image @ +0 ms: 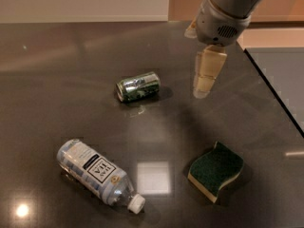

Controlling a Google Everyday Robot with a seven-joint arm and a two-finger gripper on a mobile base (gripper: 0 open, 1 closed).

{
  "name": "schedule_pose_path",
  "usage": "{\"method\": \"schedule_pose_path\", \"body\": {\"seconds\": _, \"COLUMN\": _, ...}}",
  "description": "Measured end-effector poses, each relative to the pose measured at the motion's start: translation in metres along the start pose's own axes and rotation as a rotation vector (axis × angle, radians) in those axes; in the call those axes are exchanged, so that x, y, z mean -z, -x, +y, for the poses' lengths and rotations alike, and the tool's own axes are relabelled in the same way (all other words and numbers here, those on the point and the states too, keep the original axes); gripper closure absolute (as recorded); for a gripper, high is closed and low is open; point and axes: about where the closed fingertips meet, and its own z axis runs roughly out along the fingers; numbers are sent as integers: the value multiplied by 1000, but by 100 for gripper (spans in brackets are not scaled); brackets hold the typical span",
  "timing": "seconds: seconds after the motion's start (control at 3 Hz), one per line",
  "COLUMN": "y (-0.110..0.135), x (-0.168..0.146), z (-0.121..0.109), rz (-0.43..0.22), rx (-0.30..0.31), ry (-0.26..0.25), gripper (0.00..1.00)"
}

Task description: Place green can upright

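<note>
The green can (138, 86) lies on its side on the dark table (71, 80), near the middle, with its silver end facing left. My gripper (202, 91) hangs from the arm at the upper right. It points down above the table, to the right of the can and apart from it. It holds nothing that I can see.
A clear plastic water bottle (97, 172) with a white cap lies on its side at the front left. A green wavy sponge (216, 170) lies at the front right. The table's right edge (275, 94) runs diagonally just right of the gripper.
</note>
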Motion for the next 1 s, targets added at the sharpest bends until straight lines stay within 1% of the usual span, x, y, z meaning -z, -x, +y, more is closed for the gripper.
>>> {"method": "schedule_pose_path", "body": {"seconds": 0.33, "y": 26, "x": -16, "z": -10, "rz": -17, "rx": 74, "ry": 10, "gripper": 0}}
{"method": "schedule_pose_path", "body": {"seconds": 0.67, "y": 48, "x": -33, "z": -18, "rz": -23, "rx": 145, "ry": 36, "gripper": 0}}
{"method": "schedule_pose_path", "body": {"seconds": 1.0, "y": 66, "x": -50, "z": -25, "rz": -24, "rx": 193, "ry": 67, "gripper": 0}}
